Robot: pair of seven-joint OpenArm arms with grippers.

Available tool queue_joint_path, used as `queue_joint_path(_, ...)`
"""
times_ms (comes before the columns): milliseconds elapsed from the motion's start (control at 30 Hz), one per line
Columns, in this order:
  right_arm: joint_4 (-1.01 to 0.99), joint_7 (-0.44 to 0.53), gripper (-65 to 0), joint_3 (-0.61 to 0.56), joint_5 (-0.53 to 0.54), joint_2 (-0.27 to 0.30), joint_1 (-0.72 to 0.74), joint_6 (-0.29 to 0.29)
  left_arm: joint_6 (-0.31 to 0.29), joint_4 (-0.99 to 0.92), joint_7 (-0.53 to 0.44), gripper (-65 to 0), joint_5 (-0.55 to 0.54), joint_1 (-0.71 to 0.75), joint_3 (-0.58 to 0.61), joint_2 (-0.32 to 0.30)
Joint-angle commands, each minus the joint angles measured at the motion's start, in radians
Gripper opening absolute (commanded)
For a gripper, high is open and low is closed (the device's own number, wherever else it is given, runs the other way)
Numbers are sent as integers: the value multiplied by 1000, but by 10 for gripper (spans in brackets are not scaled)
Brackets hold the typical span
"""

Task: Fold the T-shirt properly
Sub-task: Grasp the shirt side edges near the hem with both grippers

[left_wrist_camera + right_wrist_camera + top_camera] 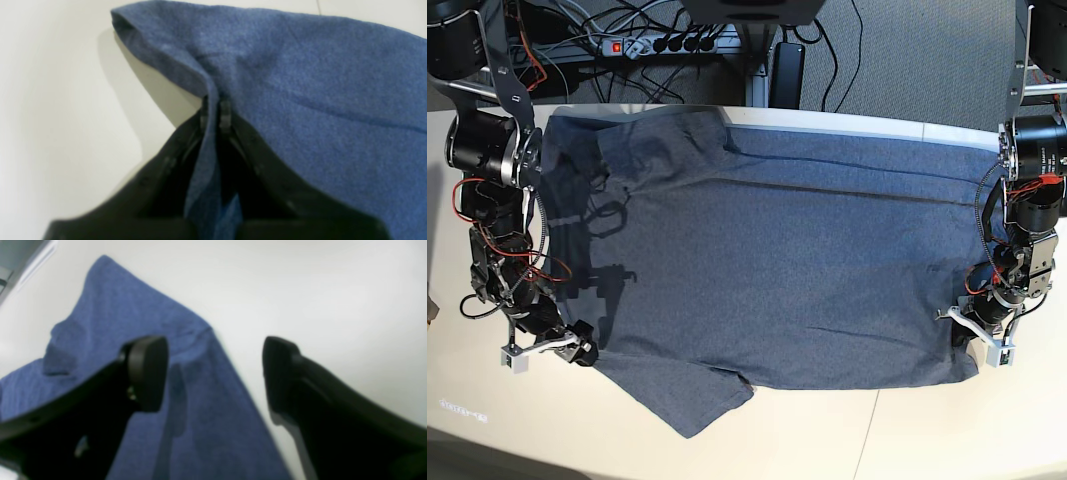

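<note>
Left tool (213, 115): jaws clamped on a pinched fold of the T-shirt (300, 100), black fingertips (225, 115) pressed together with blue cloth squeezed between them and trailing down through the gap behind. Fabric lifted off the white tabletop (60, 116) at the grip, forming a raised ridge with a shadow beneath; hemmed edge running up and away to a rounded corner at the top.

Right tool (213, 373): jaws spread wide, nothing between them. One rounded pad (148, 371) hanging over the blue cloth, the other over bare tabletop (317, 300), with the garment's straight edge running between the two. Contact with the fabric not discernible, view blurred.

From the base view: T-shirt (777, 270) spread wide and mostly flat across the tabletop (907, 430), plain grey-blue side up, a long crease near the far edge, one sleeve jutting toward the near edge. Left tool (980, 338) at the garment's near corner on the view's right; right tool (552, 347) at the near corner on the view's left. Power strip (662, 45) and cables on the floor beyond the tabletop.
</note>
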Motion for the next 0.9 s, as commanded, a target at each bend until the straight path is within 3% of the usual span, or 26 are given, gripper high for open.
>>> queue_joint_path(0, 5, -36, -205, -18, -18, -7, 21, -14, -21, 6, 16, -650, 10, -18, 0, -9)
queue_joint_path(300, 7, -29, -205, -238, -33, -47, 24, 0, -21, 6, 16, -650, 10, -18, 0, -9)
queue_joint_path(433, 7, -29, -205, -262, -37, -39, 24, 0, -21, 6, 16, -650, 10, -18, 0, -9)
queue_joint_path(667, 7, -32, -222, -263, -152, -37, 24, 0, -21, 6, 16, -650, 10, -18, 0, -9)
queue_joint_path(733, 7, -32, -315, -263, -169, -36, 24, 0, -21, 6, 16, -650, 10, -18, 0, -9)
queue_joint_path(867, 8, -2, -611, -263, -190, -36, 23, 0, -21, 6, 15, -650, 9, -18, 0, -9)
